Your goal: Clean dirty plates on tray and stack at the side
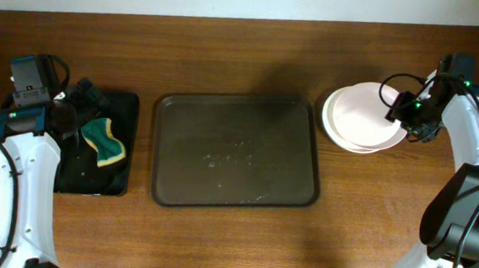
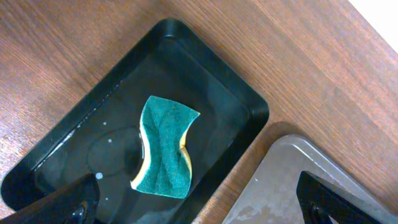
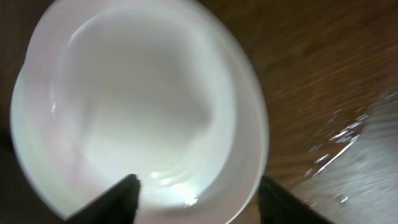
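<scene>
The white plates (image 1: 361, 117) sit stacked on the table right of the brown tray (image 1: 236, 151). In the overhead view the tray holds only faint smears. My right gripper (image 1: 410, 112) hovers over the stack's right edge, open and empty; in the right wrist view its fingers (image 3: 198, 202) straddle the near rim of the top plate (image 3: 143, 106). My left gripper (image 1: 72, 114) is open and empty above the black tray (image 1: 127, 105), where a green and yellow sponge (image 2: 165, 146) lies. The left wrist view shows its fingers (image 2: 199, 208) spread wide.
The black tray (image 2: 242, 99) stands at the far left, close beside the brown tray's corner (image 2: 280, 180). A wall runs along the table's back edge. Bare wood lies in front of both trays.
</scene>
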